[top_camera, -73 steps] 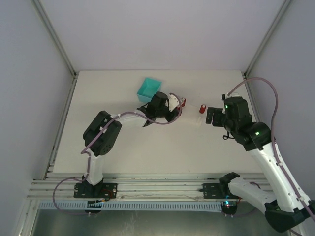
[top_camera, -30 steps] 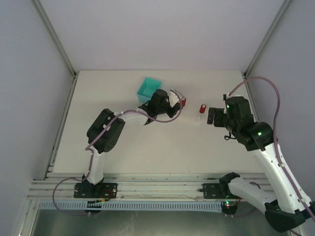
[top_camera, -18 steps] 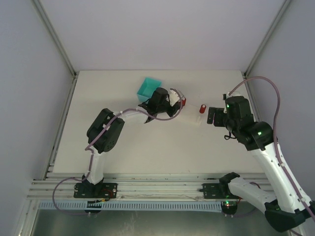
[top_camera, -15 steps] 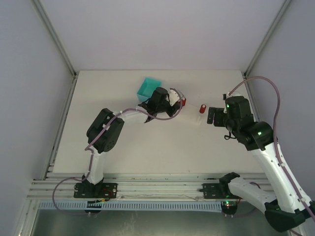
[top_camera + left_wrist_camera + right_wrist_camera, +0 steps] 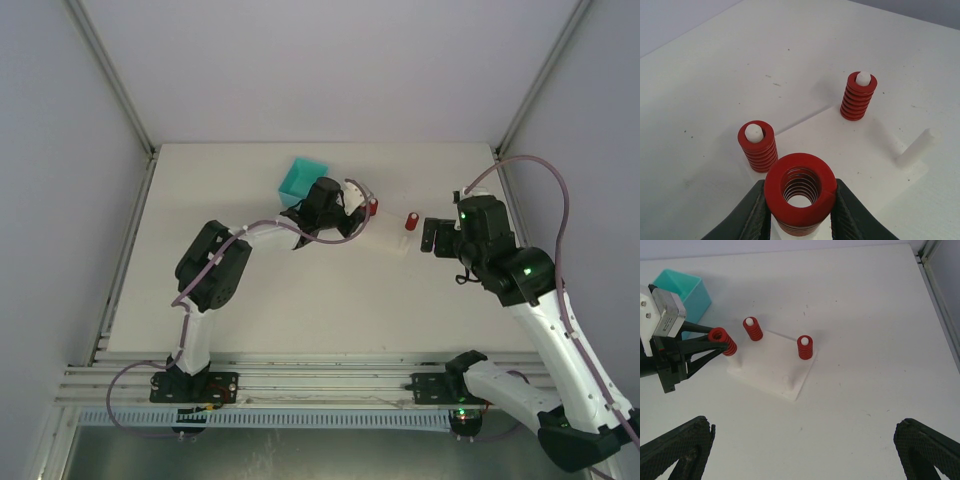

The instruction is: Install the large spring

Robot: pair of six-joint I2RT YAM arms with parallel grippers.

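My left gripper (image 5: 800, 212) is shut on the large red spring (image 5: 800, 186), one finger (image 5: 747, 216) on each side. In the right wrist view the large spring (image 5: 723, 341) sits tilted at the top of a white peg (image 5: 736, 358) at the left corner of the white base plate (image 5: 771, 369). Two smaller red springs (image 5: 758, 147) (image 5: 858, 96) sit on their pegs. One short peg (image 5: 916, 148) is bare. My right gripper (image 5: 802, 452) is open and empty, held back to the right of the plate (image 5: 400, 243).
A teal bin (image 5: 303, 180) stands just left of and behind the plate, close to my left wrist. It also shows in the right wrist view (image 5: 684, 291). The frame rail (image 5: 935, 285) runs along the table's right edge.
My left wrist has shifted slightly away from me with the large spring in it. In the last half second nothing visibly moved. The right arm has stayed still.
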